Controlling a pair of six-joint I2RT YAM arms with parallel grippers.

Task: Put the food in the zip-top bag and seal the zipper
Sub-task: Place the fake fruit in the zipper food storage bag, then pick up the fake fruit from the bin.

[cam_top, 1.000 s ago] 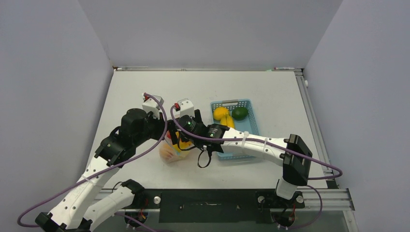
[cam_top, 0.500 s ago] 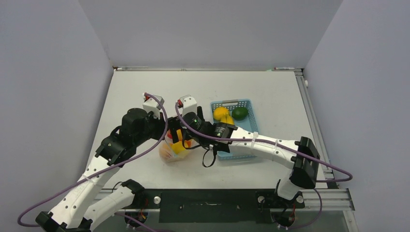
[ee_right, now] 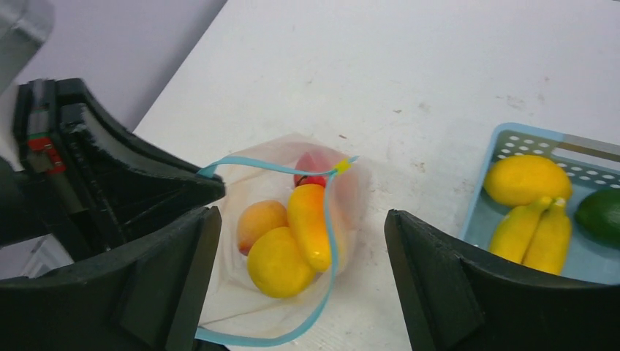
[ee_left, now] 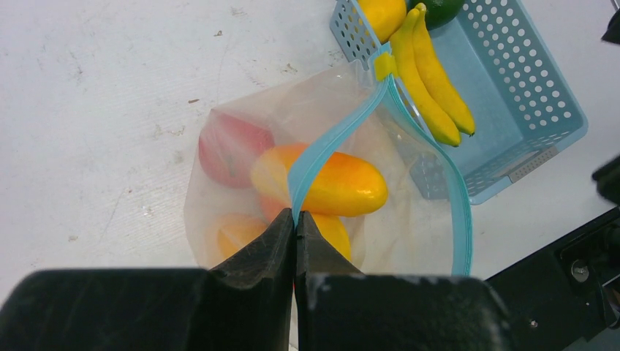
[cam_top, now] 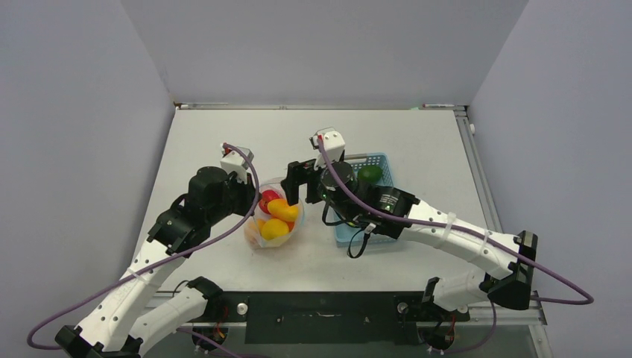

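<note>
- Top external view: the zip-top bag (cam_top: 257,237) stood open-mouthed on the white counter (cam_top: 216,134), just left of the light-blue basket (cam_top: 378,157).
- The left tool (cam_top: 253,201) met the bag's left rim. Its jaws were hidden under the wrist in this view.
- The right tool (cam_top: 302,184) hovered above the bag's right side, between bag and basket, with its jaws apart.
- A lime (cam_top: 370,174) showed at the basket's far end.
- Left wrist view: the left tool's fingers were pressed together, clamped on the teal zipper (ee_left: 333,139) at the near point of the bag's mouth.
- From that pinch the zipper's two strips ran apart, leaving the mouth gaping. They rejoined at a yellow end tab (ee_left: 384,66) just beside the basket's corner.
- Through the clear plastic appeared a red apple (ee_left: 230,146), a mango (ee_left: 333,183), an orange (ee_left: 232,232) and, under the mango, a bagged lemon (ee_left: 335,235).
- The bananas (ee_left: 431,80) lay along the basket's near wall, with a second lemon (ee_left: 380,13) beyond them.
- Right wrist view: the right tool's fingers stood wide apart and held nothing, framing the bag from above.
- The four bagged fruits lay packed together below the open zipper loop.
- To the right, the second lemon, bananas and lime rested side by side in the basket.
</note>
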